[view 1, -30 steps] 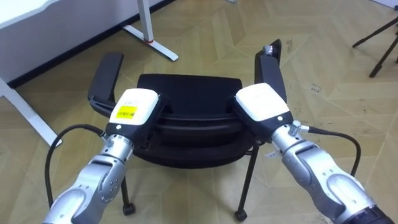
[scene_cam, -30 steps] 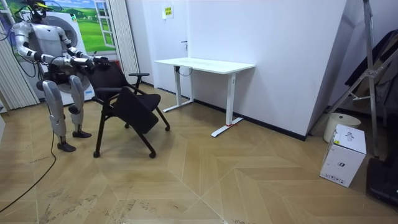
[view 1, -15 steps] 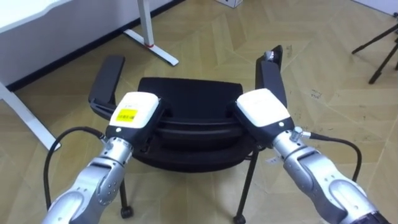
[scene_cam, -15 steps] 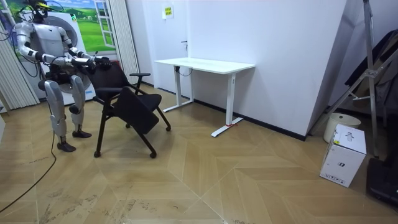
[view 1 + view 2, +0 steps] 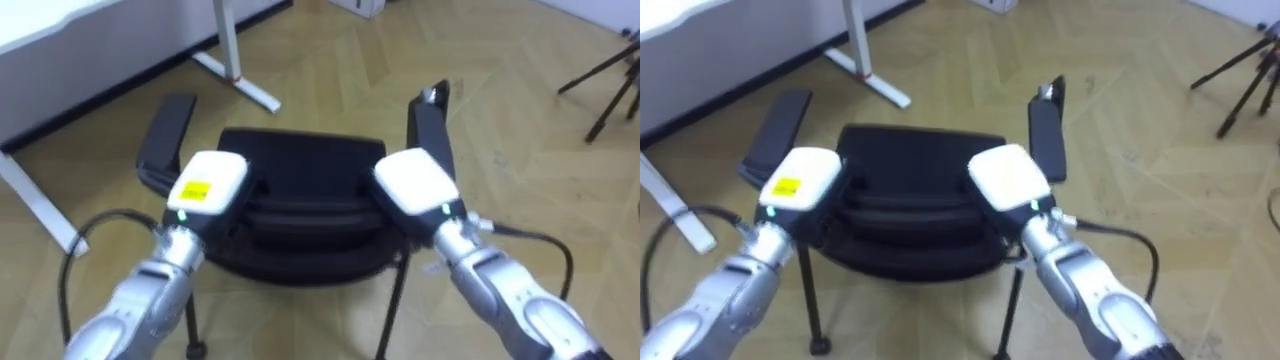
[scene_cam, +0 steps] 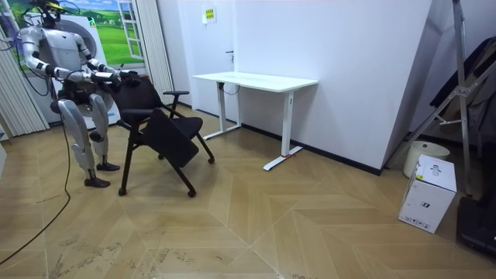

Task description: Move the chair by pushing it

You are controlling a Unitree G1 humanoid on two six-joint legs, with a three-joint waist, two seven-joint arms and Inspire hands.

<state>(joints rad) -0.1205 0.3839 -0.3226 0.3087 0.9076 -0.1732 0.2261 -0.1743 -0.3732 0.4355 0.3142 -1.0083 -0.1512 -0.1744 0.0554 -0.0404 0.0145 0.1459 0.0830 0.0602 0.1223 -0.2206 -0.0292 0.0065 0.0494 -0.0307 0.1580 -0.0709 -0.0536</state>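
The scene is lit brightly and evenly. Faint, soft shadows are cast on the floor (image 6: pixel 271 217) beneath the chair (image 6: pixel 169 138).

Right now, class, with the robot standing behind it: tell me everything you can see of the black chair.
The chair is black, with a curved backrest, two padded armrests, thin dark legs, a roughly level seat and a writing tablet that hangs down at its side in the room view. It stands upright on the wooden floor, apart from the white desk. The robot's left hand and right hand lie on the top of the backrest, one near each end.
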